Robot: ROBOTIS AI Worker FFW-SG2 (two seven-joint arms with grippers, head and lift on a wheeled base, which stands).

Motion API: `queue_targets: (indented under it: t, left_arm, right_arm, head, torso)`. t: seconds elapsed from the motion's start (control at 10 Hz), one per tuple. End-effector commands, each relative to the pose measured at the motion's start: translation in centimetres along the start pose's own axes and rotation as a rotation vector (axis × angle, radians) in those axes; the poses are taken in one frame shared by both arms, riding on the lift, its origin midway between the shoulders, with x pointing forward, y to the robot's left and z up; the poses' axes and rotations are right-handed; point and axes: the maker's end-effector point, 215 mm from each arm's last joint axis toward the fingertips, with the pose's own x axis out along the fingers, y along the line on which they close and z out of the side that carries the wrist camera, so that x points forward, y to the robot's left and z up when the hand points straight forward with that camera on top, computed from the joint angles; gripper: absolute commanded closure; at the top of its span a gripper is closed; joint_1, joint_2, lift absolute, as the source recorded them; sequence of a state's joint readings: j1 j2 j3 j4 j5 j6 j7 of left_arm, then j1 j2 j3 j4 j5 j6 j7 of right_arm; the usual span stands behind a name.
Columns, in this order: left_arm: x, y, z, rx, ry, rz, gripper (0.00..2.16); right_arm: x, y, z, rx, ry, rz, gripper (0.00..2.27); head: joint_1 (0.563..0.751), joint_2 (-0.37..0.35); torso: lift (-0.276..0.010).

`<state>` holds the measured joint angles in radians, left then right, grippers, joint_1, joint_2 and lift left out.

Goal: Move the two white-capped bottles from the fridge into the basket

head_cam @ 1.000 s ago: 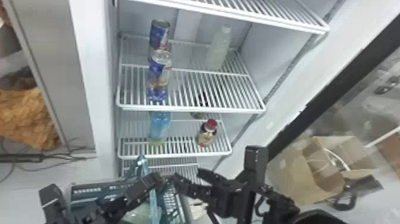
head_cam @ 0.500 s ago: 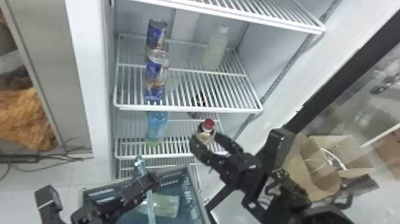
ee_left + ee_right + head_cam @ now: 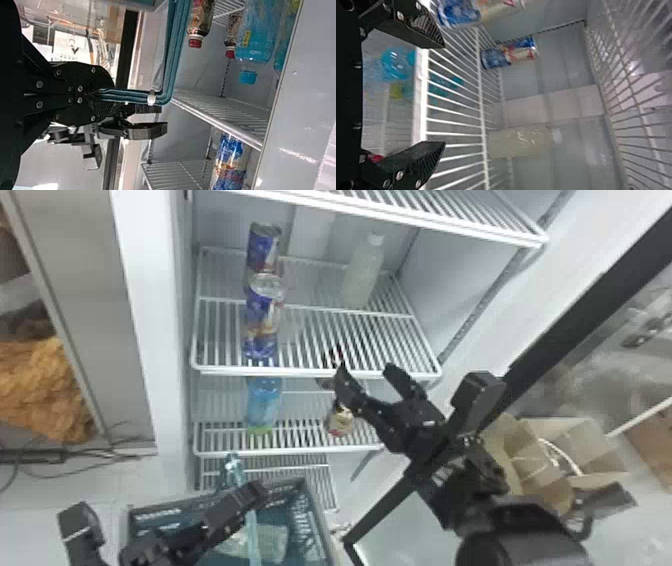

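Right gripper (image 3: 367, 372) has swung up and away from the basket (image 3: 314, 515) since the earliest frame, opening as it goes, and is now near the front edge of the middle shelf (image 3: 300, 373). White-capped bottle (image 3: 362, 275) stands upright toward the back of that shelf, on the robot's right; two blue cans (image 3: 262, 322) (image 3: 262, 250) stand on the left. Pale bottle-like thing (image 3: 270, 540) lies in the basket, cap not made out; probably the first of the pair. Step in hand, by my reading: approach to the second bottle. Next move calls for going in above the shelf wires, fingers straddling the bottle, then closing; too low and they may catch the front rail. Right fingers (image 3: 421, 158) wide apart, nothing between them, bottle well ahead. Left gripper (image 3: 104, 95) clamped on the basket's teal handle (image 3: 170, 59), fingers together around it.
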<state>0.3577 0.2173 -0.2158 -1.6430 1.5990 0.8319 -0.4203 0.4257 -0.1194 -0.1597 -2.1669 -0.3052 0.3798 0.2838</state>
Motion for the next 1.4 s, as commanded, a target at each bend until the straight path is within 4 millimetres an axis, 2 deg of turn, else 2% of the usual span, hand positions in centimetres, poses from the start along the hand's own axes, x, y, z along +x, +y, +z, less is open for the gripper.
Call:
queue_targets:
  t: [0.0,0.1,0.4,0.7,1.0,1.3]
  left_arm:
    - [0.0,0.0,-0.1,-0.001,0.001,0.0,1.18]
    - [0.0,0.0,-0.1,-0.001,0.001,0.0,1.18]
    - [0.2,0.0,-0.4,-0.002,0.01,-0.001,1.18]
    - [0.2,-0.1,-0.3,-0.002,0.013,-0.002,1.18]
    - [0.1,0.0,-0.4,-0.005,0.012,-0.001,1.18]
    - [0.2,-0.1,-0.5,-0.005,0.016,-0.003,1.18]
  right_arm:
    - [1.7,-0.7,0.7,-0.021,-0.036,-0.007,0.1]
    - [2.8,-0.7,0.8,-0.025,-0.046,-0.001,0.09]
    - [5.9,-2.3,1.4,-0.069,-0.068,-0.025,0.09]
    - [8.8,-4.0,4.0,-0.15,-0.135,-0.074,0.08]
    - [10.9,-5.4,3.8,-0.164,-0.122,-0.112,0.07]
    - [13.9,-6.4,4.4,-0.17,-0.143,-0.128,0.06]
  head:
    - [0.695,-0.35]
    - [0.695,-0.35]
    - [0.695,-0.35]
    - [0.695,-0.35]
    - [0.695,-0.35]
    - [0.695,-0.35]
  torso:
    - [0.0]
    - [0.0]
    - [0.0]
    - [0.0]
    - [0.0]
    - [0.0]
